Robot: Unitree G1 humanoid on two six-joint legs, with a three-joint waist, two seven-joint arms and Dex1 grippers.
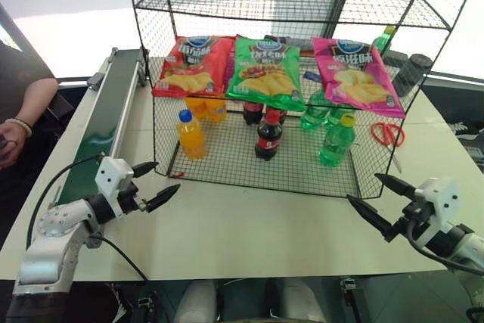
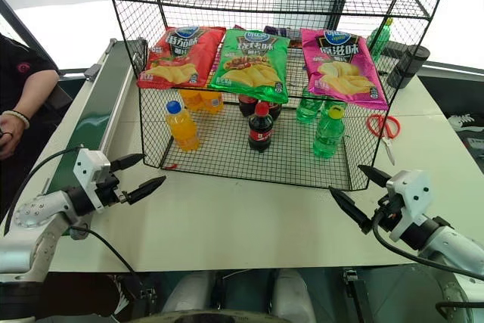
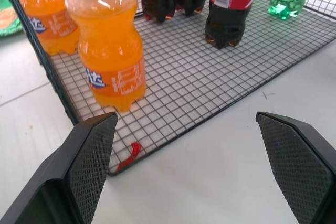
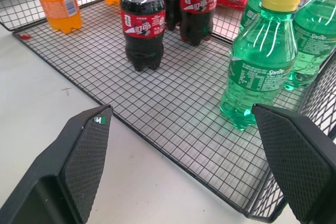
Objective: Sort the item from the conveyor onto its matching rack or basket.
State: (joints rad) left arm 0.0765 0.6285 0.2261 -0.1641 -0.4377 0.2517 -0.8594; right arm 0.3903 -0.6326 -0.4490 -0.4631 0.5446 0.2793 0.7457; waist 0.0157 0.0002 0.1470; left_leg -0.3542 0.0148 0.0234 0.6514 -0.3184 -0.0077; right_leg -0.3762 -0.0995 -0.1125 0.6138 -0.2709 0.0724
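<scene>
Now, head views: the yellow-capped green bottle (image 1: 337, 141) is standing upright on the wire floor of the rack (image 1: 265, 168), toward the rack's right front corner, its long axis vertical.
Neighbours in the rack: a cola bottle (image 1: 268, 135) is standing mid-floor and an orange-drink bottle (image 1: 190, 135) toward the rack's left front; both are well apart from the green one.
Conveyor: the conveyor (image 1: 106, 122) is lying along the rack's left side, its visible belt bare.
Left gripper: the left gripper (image 1: 155, 184) is hovering over the bench (image 1: 249, 225) just in front of the rack's left front corner, jaws standing apart and holding nothing.
Right gripper: the right gripper (image 1: 382, 203) is hovering off the rack's right front corner, jaws likewise spread and empty.
Left wrist view: the orange-drink bottle is sitting closest, beyond the spread fingers (image 3: 89, 156).
Right wrist view: the green bottle is standing ahead, just inside the rack's front edge, nearer the one finger (image 4: 294, 156).
Key relation: I judge the right arm to be the nearer one.
Look: clear green plastic, yellow screw cap, green label with white lettering.
Progress: the placing is looking done.
</scene>
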